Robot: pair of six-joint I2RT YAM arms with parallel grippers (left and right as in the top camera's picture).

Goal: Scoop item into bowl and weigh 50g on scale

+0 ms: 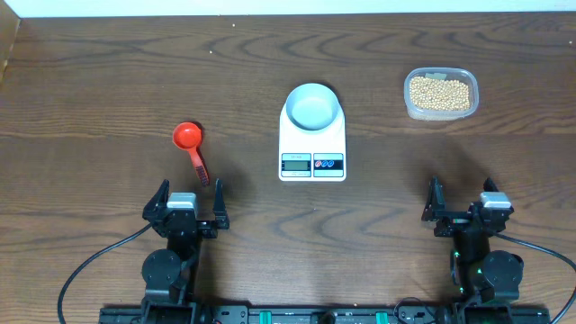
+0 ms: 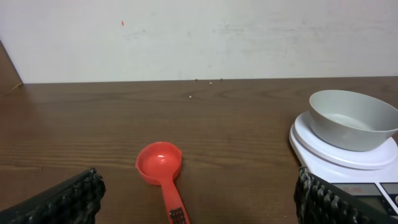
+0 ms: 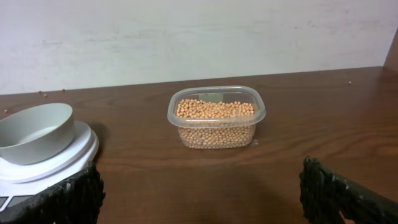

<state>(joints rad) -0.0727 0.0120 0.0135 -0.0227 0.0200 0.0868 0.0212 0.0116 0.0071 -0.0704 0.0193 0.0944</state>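
Note:
The pale blue-grey bowl [image 1: 314, 106] [image 2: 352, 118] [image 3: 36, 132] stands empty on the white scale [image 1: 311, 151] [image 2: 339, 155] [image 3: 59, 162] at the table's middle. Tan beans [image 1: 439, 92] [image 3: 215, 110] fill a clear plastic tub [image 1: 441, 108] [image 3: 216, 132] at the back right. A red scoop [image 1: 191, 144] [image 2: 161, 167] lies left of the scale, handle toward me. My left gripper [image 1: 190, 202] [image 2: 199, 205] hangs open just short of the scoop's handle, holding nothing. Near the front right my right gripper [image 1: 463, 202] [image 3: 202, 199] is open too, well short of the tub.
The dark wooden table [image 1: 108, 81] runs back to a white wall [image 2: 199, 37]. A few stray beans [image 2: 210, 81] lie near the wall. Black cables [image 1: 90, 265] trail from the grippers toward the front edge.

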